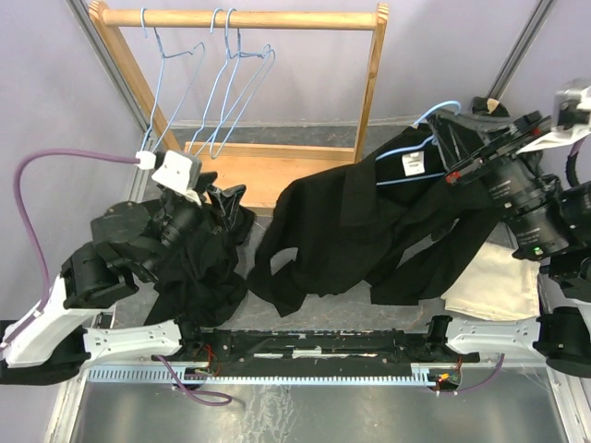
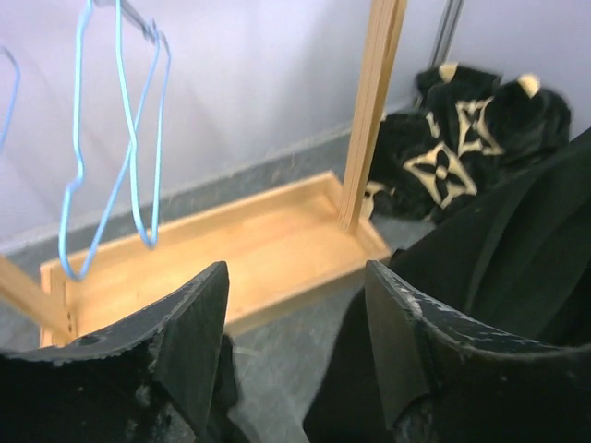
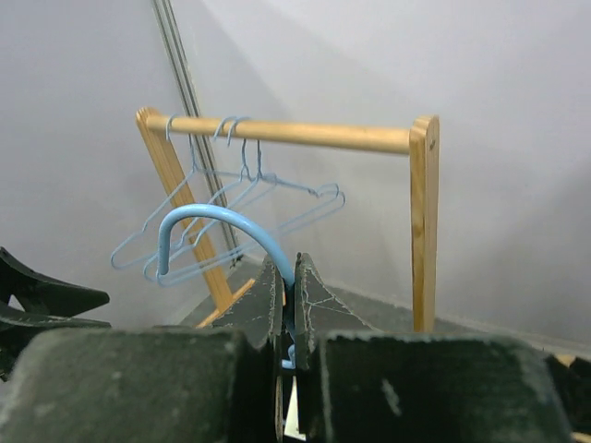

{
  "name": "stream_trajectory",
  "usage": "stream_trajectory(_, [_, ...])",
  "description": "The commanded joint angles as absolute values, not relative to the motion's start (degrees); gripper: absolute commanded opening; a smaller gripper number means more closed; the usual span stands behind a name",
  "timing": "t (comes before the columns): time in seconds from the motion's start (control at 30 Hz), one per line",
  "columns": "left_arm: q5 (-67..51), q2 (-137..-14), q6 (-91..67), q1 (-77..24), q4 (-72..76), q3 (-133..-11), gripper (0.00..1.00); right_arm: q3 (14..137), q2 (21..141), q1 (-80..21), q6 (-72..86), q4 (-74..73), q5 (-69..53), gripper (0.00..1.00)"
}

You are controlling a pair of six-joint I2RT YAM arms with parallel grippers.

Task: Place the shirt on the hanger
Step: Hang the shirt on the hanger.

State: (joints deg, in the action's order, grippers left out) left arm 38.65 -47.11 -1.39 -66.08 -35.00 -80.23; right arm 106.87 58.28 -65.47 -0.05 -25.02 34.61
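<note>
Right pincer (image 3: 287, 277) pinches the hanger (image 3: 212, 211); left pincer (image 2: 295, 277) wide, empty.
Mid-frame, the shirt (image 1: 342, 221) may slide off if the hanger tips.

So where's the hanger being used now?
In the top view the hanger sits right, pinched by the right gripper, the shirt draped from it, right of the wooden rack.

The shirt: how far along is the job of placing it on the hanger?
Looks done: the hanger sits at the collar of the shirt, blue wire beside the white tag. In hand: the right gripper is shut on the hanger's hook; the left gripper is open and empty. Left: seating both shoulders, which cannot be confirmed here.
</note>
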Motion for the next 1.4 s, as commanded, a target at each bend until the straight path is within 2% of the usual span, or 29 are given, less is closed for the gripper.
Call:
stream_trajectory(0.0, [33.42, -51.03, 6.78, -66.09, -33.22, -89.89, 0.71, 116.44, 61.62, -65.39, -7.39, -23.06, 32.93, 0.00])
stream_trajectory(0.17, [28.32, -54.28, 6.91, -66.09, -33.53, -95.77, 0.79, 122.13, 65.39, -65.44, -9.39, -25.20, 35.64, 0.00])
stream_trajectory(0.6, [18.32, -61.30, 1.54, -66.09, -25.63, -91.85, 0.80, 104.20, 64.94, -65.46, 2.57, -20.76, 46.17, 0.00])
stream_trajectory(0.73, [19.84, -62.62, -2.28, -66.18, -22.00, -89.09, 0.86, 101.58, 66.08, -65.40, 5.60, -19.77, 51.15, 0.00])
stream_trajectory(0.97, [26.34, -63.71, -6.78, -66.21, -16.02, -83.10, 0.88, 98.72, 67.06, -65.39, 9.57, -18.24, 56.12, 0.00])
stream_trajectory(1.37, [36.26, -68.80, -8.42, -67.40, -12.56, -83.88, 0.81, 97.89, 68.32, -65.40, 11.42, -17.40, 55.42, 0.00])
